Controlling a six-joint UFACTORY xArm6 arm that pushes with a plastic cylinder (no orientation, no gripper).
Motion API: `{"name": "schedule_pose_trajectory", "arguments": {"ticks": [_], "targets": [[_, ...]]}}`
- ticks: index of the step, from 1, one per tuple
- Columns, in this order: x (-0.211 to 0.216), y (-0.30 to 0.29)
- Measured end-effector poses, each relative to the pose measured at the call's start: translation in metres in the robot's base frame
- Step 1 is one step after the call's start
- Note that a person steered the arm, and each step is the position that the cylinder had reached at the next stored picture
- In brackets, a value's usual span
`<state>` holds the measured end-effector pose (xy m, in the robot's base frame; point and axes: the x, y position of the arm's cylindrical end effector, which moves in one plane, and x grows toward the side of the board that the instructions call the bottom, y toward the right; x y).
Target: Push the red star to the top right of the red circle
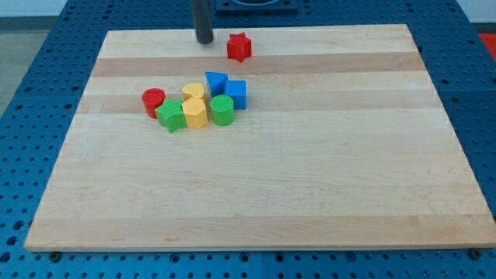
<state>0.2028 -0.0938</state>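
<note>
Only a short length of the robot shows: a straight, dark grey rod of round section, entering from the view's top edge. Its surface is smooth and matt, with a faint lighter sheen running down one side. No cables, screws or markings can be made out on it. It keeps one even width all the way down to my tip (204,41), which ends flat and blunt, slightly darker at the base.

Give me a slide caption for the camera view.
My tip sits left of the red star, apart from it, above the red circle and block cluster.
</note>
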Motion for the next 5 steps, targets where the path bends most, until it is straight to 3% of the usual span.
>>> {"name": "schedule_pose_trajectory", "arguments": {"ticks": [2, 3, 5], "targets": [[-0.010, 0.116], [0.012, 0.121], [0.054, 0.010]]}}
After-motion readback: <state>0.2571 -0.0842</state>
